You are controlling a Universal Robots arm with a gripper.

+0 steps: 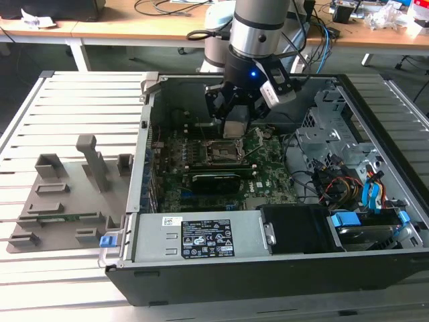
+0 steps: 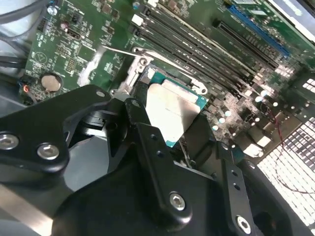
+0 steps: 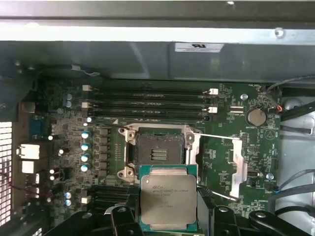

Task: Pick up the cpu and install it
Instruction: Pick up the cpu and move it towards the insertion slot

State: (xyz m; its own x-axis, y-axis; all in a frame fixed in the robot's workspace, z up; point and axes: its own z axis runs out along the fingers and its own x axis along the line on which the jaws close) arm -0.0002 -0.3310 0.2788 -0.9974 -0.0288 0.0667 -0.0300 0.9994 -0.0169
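Note:
My gripper point(image 1: 236, 119) hangs inside the open computer case, shut on the cpu point(image 1: 236, 128), a flat silvery square chip. In both wrist views the cpu point(image 3: 169, 200) point(image 2: 171, 111) sits between the black fingers point(image 3: 122, 217), with its metal top showing. The black motherboard socket point(image 3: 159, 147) lies open and empty, just past the chip's edge in the first wrist view. In the exterior view the socket point(image 1: 222, 153) lies a little below and in front of the held chip. I cannot tell how high the chip is above the board.
The socket's metal load frame point(image 3: 236, 162) and thin lever point(image 3: 216, 136) are swung open beside it. Memory slots point(image 3: 147, 102) run along the socket's other side. Case walls point(image 1: 144, 144), a drive cage with cables point(image 1: 335, 168) and the power supply point(image 1: 201, 238) ring the board. A grey fixture plate point(image 1: 67, 201) lies at the exterior view's left.

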